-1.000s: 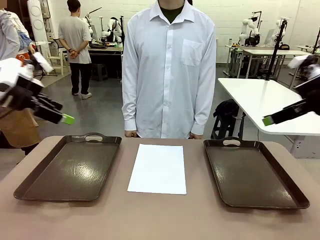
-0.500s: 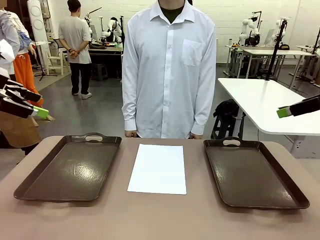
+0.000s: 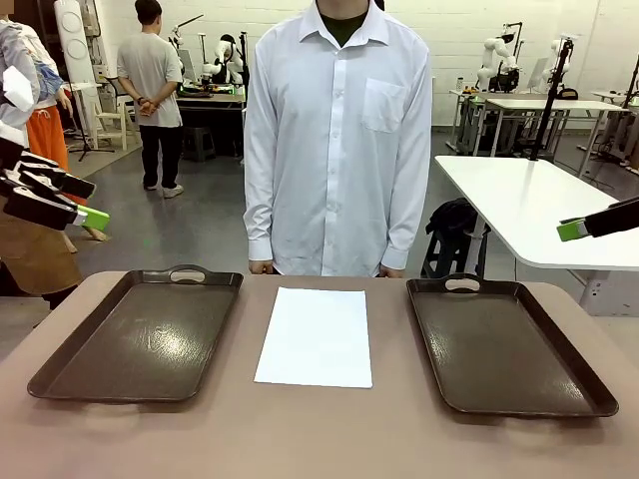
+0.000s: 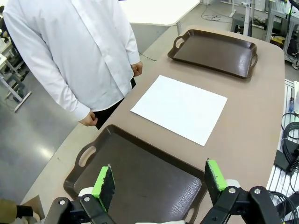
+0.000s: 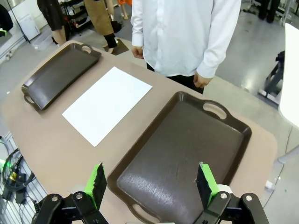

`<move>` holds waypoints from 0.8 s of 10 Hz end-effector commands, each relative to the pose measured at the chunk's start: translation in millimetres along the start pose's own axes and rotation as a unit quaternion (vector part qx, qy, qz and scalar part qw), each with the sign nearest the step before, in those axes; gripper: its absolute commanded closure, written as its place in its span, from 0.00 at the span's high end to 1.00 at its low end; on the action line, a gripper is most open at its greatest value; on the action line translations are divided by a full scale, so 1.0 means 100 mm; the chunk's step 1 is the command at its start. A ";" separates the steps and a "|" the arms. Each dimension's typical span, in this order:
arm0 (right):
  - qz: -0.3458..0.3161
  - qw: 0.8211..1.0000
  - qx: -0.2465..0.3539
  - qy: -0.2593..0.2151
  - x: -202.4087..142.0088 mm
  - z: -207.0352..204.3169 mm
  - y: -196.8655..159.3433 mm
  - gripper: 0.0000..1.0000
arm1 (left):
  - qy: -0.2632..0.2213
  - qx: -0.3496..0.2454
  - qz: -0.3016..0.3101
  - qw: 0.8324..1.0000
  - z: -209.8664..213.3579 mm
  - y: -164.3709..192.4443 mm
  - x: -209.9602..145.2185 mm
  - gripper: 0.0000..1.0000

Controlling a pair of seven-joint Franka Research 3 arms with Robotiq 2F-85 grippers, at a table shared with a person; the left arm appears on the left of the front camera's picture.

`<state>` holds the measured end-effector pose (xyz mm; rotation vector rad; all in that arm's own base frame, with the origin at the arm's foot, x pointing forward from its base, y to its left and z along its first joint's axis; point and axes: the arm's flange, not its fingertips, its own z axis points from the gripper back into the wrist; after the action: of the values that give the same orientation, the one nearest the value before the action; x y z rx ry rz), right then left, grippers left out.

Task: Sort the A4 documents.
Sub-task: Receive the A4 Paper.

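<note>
White A4 documents (image 3: 316, 336) lie flat in the middle of the brown table, between two dark trays; I cannot tell how many sheets are there. My left gripper (image 3: 82, 202) hovers open at the far left, high above the left tray (image 3: 140, 334). From its wrist view the left gripper (image 4: 160, 182) hangs over that tray's near end, and the documents (image 4: 180, 107) lie beyond it. My right gripper (image 3: 574, 229) pokes in at the right edge. In its wrist view the right gripper (image 5: 152, 183) stands open above the right tray (image 5: 187, 140), with the documents (image 5: 108, 103) to its left.
A person in a white shirt (image 3: 339, 140) stands at the far edge, hands (image 4: 88, 120) low by the table rim. The right tray (image 3: 504, 344) and the left tray hold nothing. A white table (image 3: 529, 205) stands behind on the right.
Both arms have drawn outward toward the picture's edges: the left gripper went left and up, the right gripper slid right. The documents and trays have not moved.
</note>
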<state>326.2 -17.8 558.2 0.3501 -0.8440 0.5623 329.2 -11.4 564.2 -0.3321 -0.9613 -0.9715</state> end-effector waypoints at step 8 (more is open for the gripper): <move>-0.001 1.000 0.015 -0.001 -0.44 -0.15 0.16 1.00 | 0.000 -0.026 0.006 1.000 -0.14 -0.43 -0.39 1.00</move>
<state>326.6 -17.4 556.0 0.3589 -0.8346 0.5673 328.7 -18.4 559.6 -0.3597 -0.9302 -0.9833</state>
